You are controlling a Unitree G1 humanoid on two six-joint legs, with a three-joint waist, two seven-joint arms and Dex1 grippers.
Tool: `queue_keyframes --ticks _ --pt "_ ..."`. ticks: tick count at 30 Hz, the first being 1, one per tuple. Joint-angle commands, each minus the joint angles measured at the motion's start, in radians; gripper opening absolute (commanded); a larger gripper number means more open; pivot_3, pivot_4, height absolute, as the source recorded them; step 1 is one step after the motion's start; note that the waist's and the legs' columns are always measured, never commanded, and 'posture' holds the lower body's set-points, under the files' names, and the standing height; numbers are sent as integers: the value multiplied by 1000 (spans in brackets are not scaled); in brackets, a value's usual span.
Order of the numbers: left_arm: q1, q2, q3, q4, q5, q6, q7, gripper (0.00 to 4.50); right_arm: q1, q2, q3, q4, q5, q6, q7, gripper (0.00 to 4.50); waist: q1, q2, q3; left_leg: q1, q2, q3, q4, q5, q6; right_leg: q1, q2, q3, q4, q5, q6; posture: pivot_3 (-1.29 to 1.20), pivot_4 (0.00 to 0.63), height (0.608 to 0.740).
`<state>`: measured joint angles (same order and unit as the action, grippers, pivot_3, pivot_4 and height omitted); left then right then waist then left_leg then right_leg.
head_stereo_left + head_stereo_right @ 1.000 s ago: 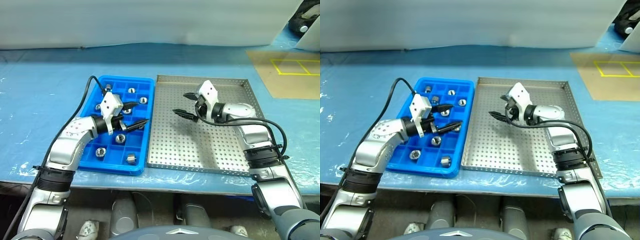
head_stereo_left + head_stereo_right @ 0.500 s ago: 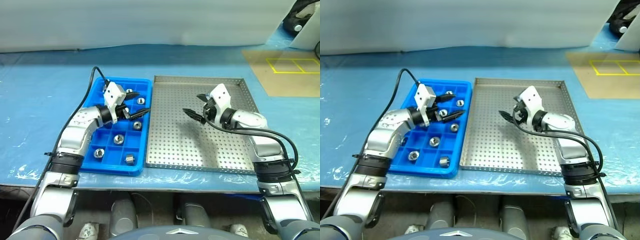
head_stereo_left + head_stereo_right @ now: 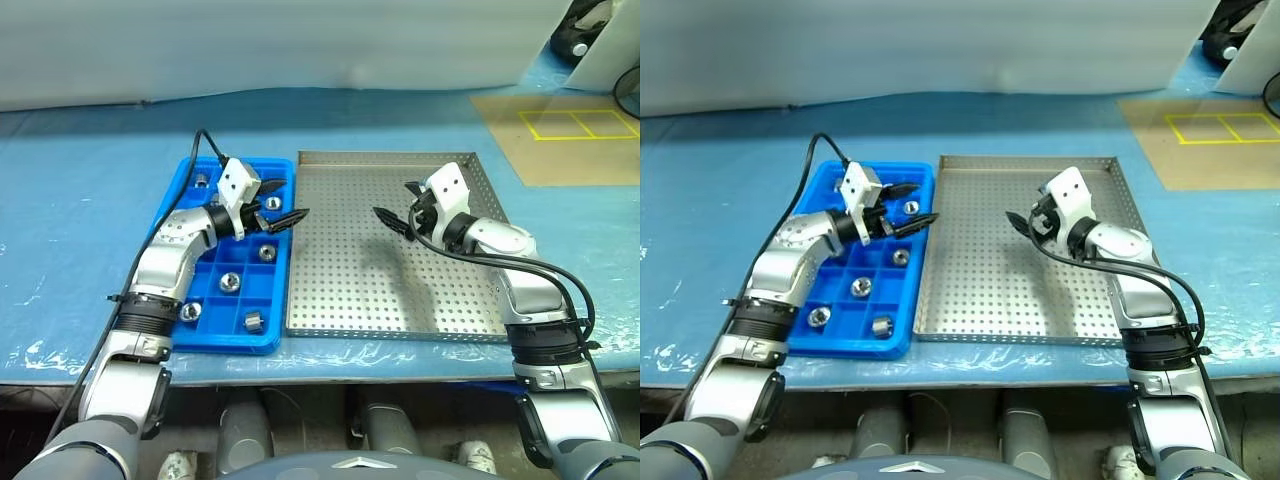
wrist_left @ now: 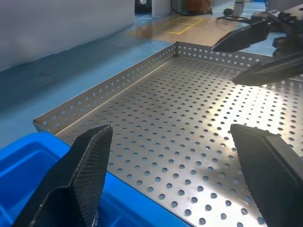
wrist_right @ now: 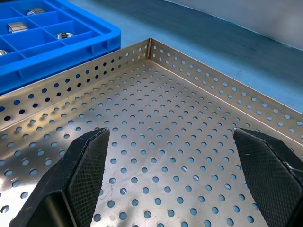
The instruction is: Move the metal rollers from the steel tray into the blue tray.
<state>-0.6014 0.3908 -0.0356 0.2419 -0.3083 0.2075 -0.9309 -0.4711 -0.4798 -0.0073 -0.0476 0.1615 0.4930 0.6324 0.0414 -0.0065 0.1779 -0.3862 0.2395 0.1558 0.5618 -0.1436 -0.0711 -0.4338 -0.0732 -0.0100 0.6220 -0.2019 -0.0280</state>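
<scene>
The blue tray point(image 3: 212, 262) lies left of the steel tray point(image 3: 440, 300), their rims side by side. Several metal rollers rest in its compartments, one point(image 3: 229, 281) near the middle and another point(image 3: 253, 321) at the near right. The steel tray's perforated floor shows bare. My left gripper point(image 3: 283, 202) hovers open over the blue tray's far right part, pointing toward the steel tray, nothing between its fingers point(image 4: 90, 165). My right gripper point(image 3: 397, 203) hangs open and empty over the steel tray's far middle, pointing left. Its fingers point(image 5: 87, 163) spread wide above the holes.
A blue plastic sheet point(image 3: 80, 200) covers the table. A brown board with yellow tape squares point(image 3: 560, 140) lies at the far right. A black cable point(image 3: 190, 150) loops from my left wrist. The table's front edge runs just below both trays.
The camera has shifted. My left gripper moved from the blue tray's middle toward its far right corner. My right gripper moved rightward over the steel tray. Both stayed open.
</scene>
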Motion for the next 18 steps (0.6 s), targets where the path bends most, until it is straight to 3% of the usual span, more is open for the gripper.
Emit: queue_keyframes --ticks 1,18 --pt "5 11 8 -63 -23 12 -17 4245 0 -10 -4 -53 28 5 19 4333 0 0 0 0 0 0 0 0 0 0 0 0 0 0 0 -192 150 740" --pt "19 38 23 -81 -35 25 -25 4245 4 -15 17 -68 48 20 67 4333 0 0 0 0 0 0 0 -2 3 0 0 0 0 0 0 -186 150 740"
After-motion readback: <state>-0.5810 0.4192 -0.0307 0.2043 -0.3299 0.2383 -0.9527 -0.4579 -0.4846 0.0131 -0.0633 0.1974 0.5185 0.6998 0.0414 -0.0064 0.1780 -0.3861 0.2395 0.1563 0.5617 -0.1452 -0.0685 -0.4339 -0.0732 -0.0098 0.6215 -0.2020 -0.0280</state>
